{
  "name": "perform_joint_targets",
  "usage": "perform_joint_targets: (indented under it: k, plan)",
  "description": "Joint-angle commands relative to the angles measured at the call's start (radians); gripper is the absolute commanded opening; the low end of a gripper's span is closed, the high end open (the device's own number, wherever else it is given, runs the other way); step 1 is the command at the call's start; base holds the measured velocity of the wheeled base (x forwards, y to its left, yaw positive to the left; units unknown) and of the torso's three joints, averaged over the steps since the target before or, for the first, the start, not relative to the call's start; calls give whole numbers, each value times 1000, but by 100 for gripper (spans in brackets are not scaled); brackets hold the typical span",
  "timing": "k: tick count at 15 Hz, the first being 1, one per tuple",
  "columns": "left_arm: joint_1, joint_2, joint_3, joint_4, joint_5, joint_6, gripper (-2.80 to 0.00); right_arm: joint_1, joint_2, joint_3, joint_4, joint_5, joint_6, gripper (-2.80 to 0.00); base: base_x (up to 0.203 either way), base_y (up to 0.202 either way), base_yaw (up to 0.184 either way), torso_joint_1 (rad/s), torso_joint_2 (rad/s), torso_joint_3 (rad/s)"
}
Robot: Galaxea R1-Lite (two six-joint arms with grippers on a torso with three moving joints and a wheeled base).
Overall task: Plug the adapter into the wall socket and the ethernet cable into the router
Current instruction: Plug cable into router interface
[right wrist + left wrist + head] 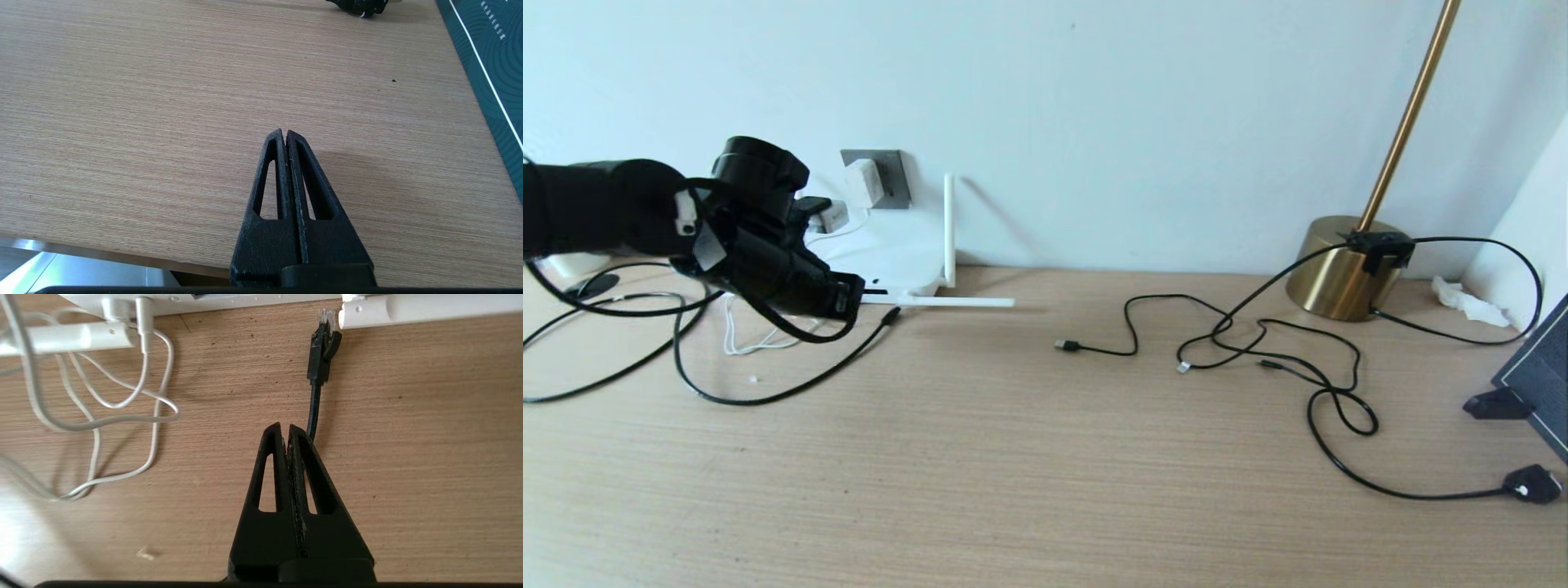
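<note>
desk [1045,457]: long wood top against the wall; everything sits on it, with the task items clustered on the robot's left.
lamp [1343,265]: brass base far right, well apart from the work. Its black lead and loose USB-tipped cables [1241,347] sprawl mid-right; not task items, leave them.
left arm: reaches in from the left, low over the desk and in front of the router, which puts it on the port side.
router [894,253]: flat white box under the socket. One antenna stands up, another [947,301] lies flat along the desk and crowds the approach to the near edge.
wall socket [892,181]: dark plate on the wall, just above the router.
adapter [862,183]: white block sitting on the socket face, looks already plugged. White cord [122,404] loops over the desk and runs up to the router edge.
ethernet cable [792,384]: black, loops across the desk. Clear plug [325,318] lies on the wood, aimed at the router and just beside the flat antenna's end; not in a port.
left gripper [284,428]: jaws pressed together, empty. Tips hover right over the cable behind the plug, not clamped on it.
right gripper [284,134]: closed, empty, parked over bare desk near the front edge.
status: my read is adapter done, cable step pending. Gripper needs to open before it can take the plug.
</note>
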Motion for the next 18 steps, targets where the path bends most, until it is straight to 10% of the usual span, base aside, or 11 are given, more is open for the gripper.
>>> perform_joint_targets:
  k: [1, 4, 5, 12, 18]
  plan:
    - [-21, -30, 14, 1, 62, 71, -280, 0, 0, 1, 2, 0, 1, -280, 0, 0, 0, 0, 0, 0]
    - [-83, -38, 47, -4, 158, 131, -280, 0, 0, 0, 2, 0, -1, -280, 0, 0, 0, 0, 0, 0]
    - [-114, -32, 50, -6, 205, 133, 0, 0, 0, 0, 2, 0, 1, -280, 0, 0, 0, 0, 0, 0]
    - [-204, 79, 32, -143, 392, 274, 0, 0, 0, 0, 2, -15, 36, -280, 0, 0, 0, 0, 0, 0]
    - [43, 90, -117, 38, -175, 294, 0, 0, 0, 0, 2, -16, 31, -280, 0, 0, 0, 0, 0, 0]
